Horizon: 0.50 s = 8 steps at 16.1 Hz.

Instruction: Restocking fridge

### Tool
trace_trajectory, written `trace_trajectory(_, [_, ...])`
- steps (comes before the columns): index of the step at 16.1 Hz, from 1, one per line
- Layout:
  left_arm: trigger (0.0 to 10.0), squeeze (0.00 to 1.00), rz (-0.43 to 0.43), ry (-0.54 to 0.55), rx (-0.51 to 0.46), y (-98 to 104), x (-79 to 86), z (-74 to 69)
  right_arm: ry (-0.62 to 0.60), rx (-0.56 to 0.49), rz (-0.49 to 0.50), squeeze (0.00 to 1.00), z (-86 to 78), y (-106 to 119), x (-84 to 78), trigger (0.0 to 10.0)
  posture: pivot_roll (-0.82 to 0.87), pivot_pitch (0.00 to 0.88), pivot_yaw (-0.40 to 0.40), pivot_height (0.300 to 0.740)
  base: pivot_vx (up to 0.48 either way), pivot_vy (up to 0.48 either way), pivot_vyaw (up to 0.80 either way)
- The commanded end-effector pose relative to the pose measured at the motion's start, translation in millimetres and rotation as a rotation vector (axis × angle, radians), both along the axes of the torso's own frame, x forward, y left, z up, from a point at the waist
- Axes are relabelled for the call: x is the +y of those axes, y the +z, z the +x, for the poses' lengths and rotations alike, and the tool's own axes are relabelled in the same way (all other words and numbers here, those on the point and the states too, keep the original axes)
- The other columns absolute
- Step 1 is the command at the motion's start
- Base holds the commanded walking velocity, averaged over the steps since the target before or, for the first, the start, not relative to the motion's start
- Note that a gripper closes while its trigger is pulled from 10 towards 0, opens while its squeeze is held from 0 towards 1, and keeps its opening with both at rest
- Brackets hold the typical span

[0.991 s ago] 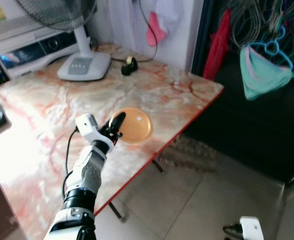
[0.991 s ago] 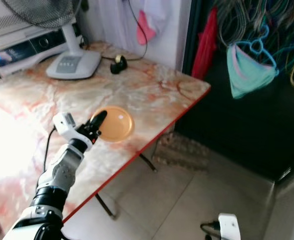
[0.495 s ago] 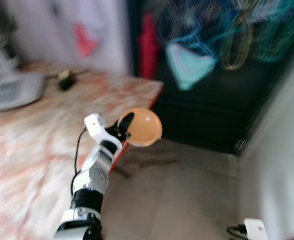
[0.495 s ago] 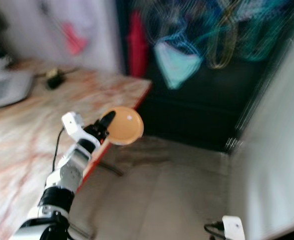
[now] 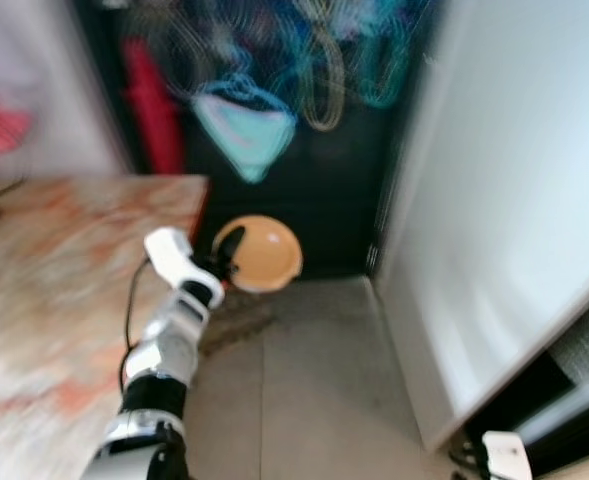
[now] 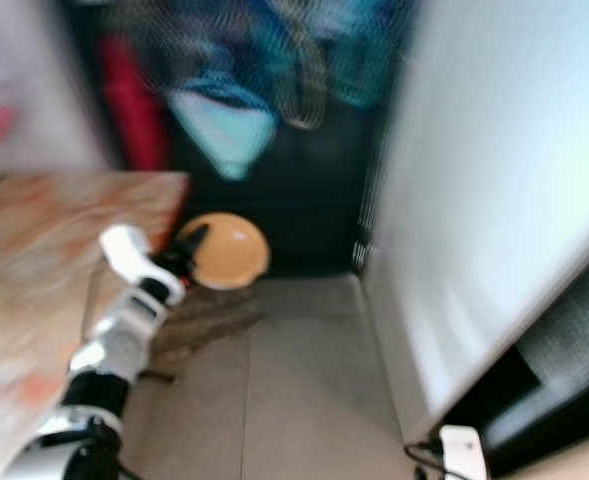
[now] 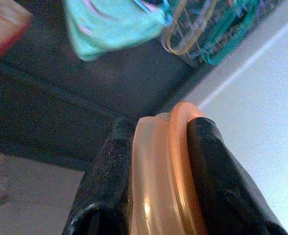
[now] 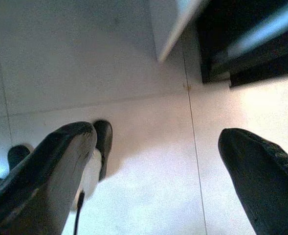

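Observation:
An orange round dish [image 5: 264, 253] hangs in the air past the table's corner, gripped by its rim in my left gripper [image 5: 228, 262]. In the left wrist view the dish's rim [image 7: 169, 171] sits squeezed between the two black fingers [image 7: 106, 181]. My right arm hangs low at the bottom right, and its white wrist [image 5: 504, 452] shows above the floor. In the right wrist view my right gripper [image 8: 156, 164] stands open over pale floor tiles, nothing between its fingers. The white fridge side [image 5: 494, 200] rises on the right.
The marble table with a red edge [image 5: 64, 270] lies at the left. Behind it, a dark recess holds hanging clothes hangers and a teal cloth [image 5: 244, 120] beside a red item [image 5: 149, 100]. Tiled floor [image 5: 304, 400] stretches between table and fridge. The picture is blurred.
The camera has swung right: fan and table slid out left, the fridge came into view. The dish left the tabletop and stays in my left gripper. The right arm still hangs.

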<state>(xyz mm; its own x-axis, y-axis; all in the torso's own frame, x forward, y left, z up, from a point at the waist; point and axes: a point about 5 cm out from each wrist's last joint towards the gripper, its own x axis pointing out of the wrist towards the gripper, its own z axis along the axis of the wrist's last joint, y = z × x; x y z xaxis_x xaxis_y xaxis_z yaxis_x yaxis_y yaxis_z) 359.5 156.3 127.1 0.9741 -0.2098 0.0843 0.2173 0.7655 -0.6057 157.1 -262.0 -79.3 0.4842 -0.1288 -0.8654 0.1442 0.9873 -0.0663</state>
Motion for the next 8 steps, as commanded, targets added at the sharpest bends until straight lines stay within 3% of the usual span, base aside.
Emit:
trace_trajectory(1, [10.0,0.0,0.006,0.011,0.014,-1,-1.3,2.1,0.0,-0.008,0.001,0.0,2.9,1,-0.5,10.0,0.11,0.0,0.033,0.74,0.0,0.0,-0.78])
trace_trajectory(6, [10.0,0.0,0.012,0.09,0.161,-27,19.1,0.6,-0.006,-0.007,0.002,0.0,2.3,1,0.1,10.0,0.1,0.0,0.041,0.74,0.0,0.0,-0.78])
trace_trajectory(8, [10.0,0.0,0.066,0.124,0.266,-47,27.2,-4.6,-0.006,-0.007,0.001,0.0,1.8,1,0.6,10.0,0.1,0.0,0.047,0.74,0.0,0.0,-0.78])
